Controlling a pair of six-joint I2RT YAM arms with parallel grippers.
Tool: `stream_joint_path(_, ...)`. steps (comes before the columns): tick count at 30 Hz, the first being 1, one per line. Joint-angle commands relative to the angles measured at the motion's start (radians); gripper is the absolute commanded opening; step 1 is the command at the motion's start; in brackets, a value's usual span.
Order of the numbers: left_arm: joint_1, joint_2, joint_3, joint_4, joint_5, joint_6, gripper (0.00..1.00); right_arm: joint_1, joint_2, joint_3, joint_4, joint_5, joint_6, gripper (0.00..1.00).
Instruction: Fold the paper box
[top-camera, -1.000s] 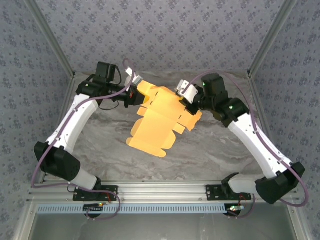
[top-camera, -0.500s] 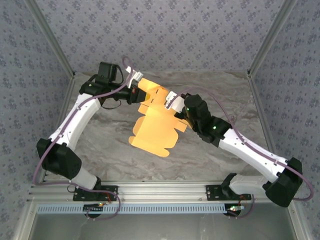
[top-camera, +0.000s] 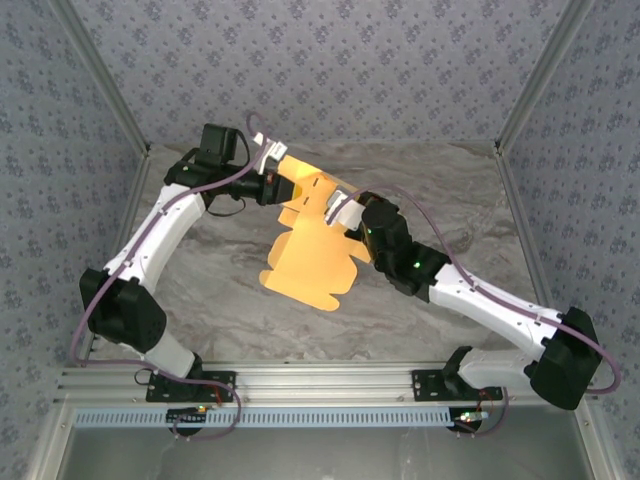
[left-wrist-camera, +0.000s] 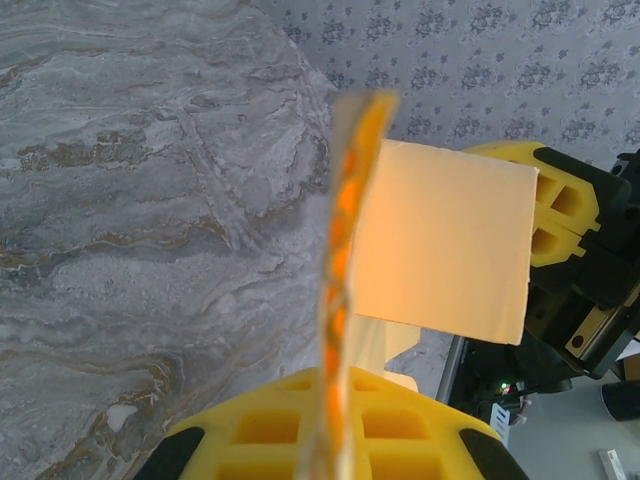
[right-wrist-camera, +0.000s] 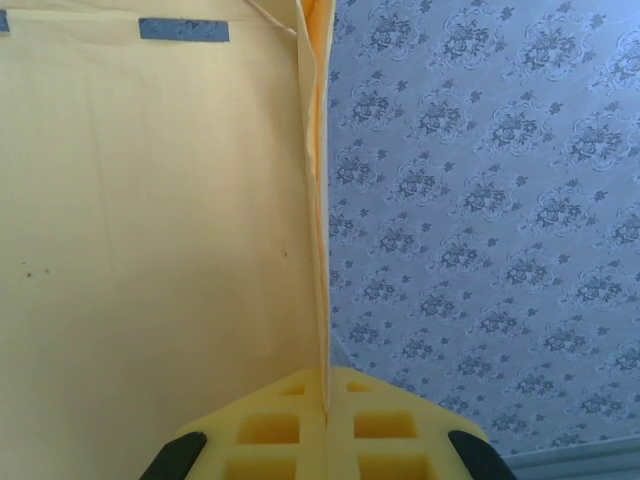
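Here, left jaws and right jaws each pinch an edge of the paper box (top-camera: 310, 260).

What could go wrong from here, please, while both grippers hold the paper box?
1. The left gripper and right gripper both pinch the thin paper box near its edges; pulling apart might tear it.
2. Its lower flaps seem to hang free over the table, so they may sag or crease wrongly.

Blurred: paper box (left-wrist-camera: 338, 260) edge, left wrist; cropped top-left, right wrist.
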Motion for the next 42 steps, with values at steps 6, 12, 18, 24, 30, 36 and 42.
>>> stream_joint_path(6, 0.021, -0.032, -0.086, 0.13, -0.026, -0.059, 0.2, -0.081, -0.031, 0.091, -0.389, -0.266, 0.27, 0.0)
stream_joint_path(12, 0.034, -0.094, -0.235, 0.221, -0.192, -0.129, 0.39, -0.144, 0.02, 0.157, -0.679, -0.425, 0.463, 0.0)
stream_joint_path(18, 0.028, -0.19, -0.364, 0.3, -0.355, -0.237, 0.48, -0.215, 0.054, 0.162, -0.818, -0.505, 0.57, 0.0)
stream_joint_path(24, -0.037, -0.245, -0.462, 0.354, -0.401, -0.274, 0.51, -0.267, 0.081, 0.218, -0.842, -0.475, 0.611, 0.0)
stream_joint_path(30, -0.172, -0.246, -0.541, 0.427, -0.385, -0.256, 0.51, -0.281, 0.161, 0.284, -0.856, -0.434, 0.594, 0.0)
stream_joint_path(36, -0.32, -0.144, -0.603, 0.663, -0.459, -0.335, 0.51, -0.345, 0.268, 0.321, -0.845, -0.542, 0.619, 0.0)
stream_joint_path(42, -0.386, 0.039, -0.604, 0.899, -0.518, -0.424, 0.41, -0.382, 0.325, 0.333, -0.827, -0.577, 0.636, 0.0)
